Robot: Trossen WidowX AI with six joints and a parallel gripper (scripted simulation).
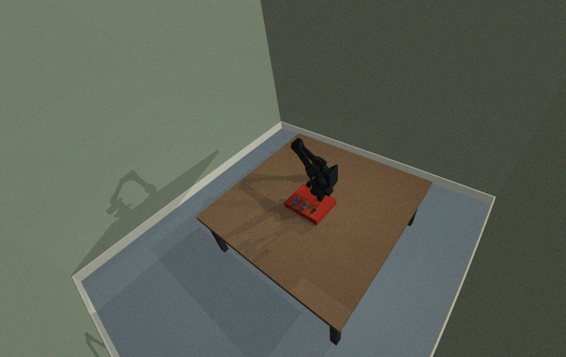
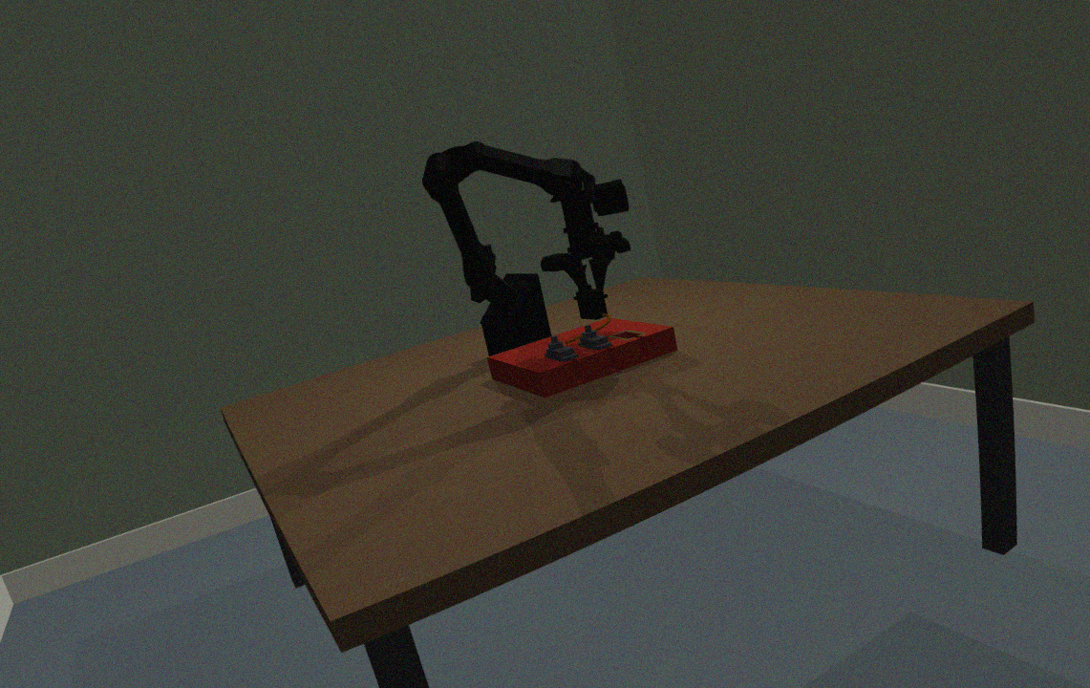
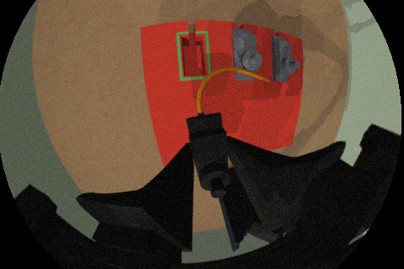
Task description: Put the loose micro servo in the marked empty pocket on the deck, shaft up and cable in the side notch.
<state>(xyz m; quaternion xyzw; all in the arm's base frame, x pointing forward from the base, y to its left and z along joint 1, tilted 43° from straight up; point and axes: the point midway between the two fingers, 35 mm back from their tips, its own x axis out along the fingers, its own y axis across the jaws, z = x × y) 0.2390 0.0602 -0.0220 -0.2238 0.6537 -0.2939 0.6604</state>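
A red deck [image 1: 326, 208] [image 2: 546, 375] [image 3: 167, 101] lies on the brown table [image 1: 320, 266] [image 2: 446, 462]. Its empty pocket [image 3: 194, 56] [image 2: 630, 329] has a green outline and a notch at its far end. My gripper [image 3: 208, 144] [image 2: 591, 301] [image 1: 318, 193] is shut on the loose dark micro servo [image 3: 208, 140], which it holds a little above the deck, short of the pocket. The servo's orange cable [image 3: 210, 84] [image 2: 605, 322] curves away over the deck towards the seated servos. How the servo's shaft points is unclear.
Two grey servos [image 3: 246, 53] [image 3: 283, 57] [image 2: 559, 349] [image 2: 591, 339] sit in the deck's other pockets beside the marked one. The arm's black base [image 2: 519, 311] [image 1: 332, 175] stands right behind the deck.
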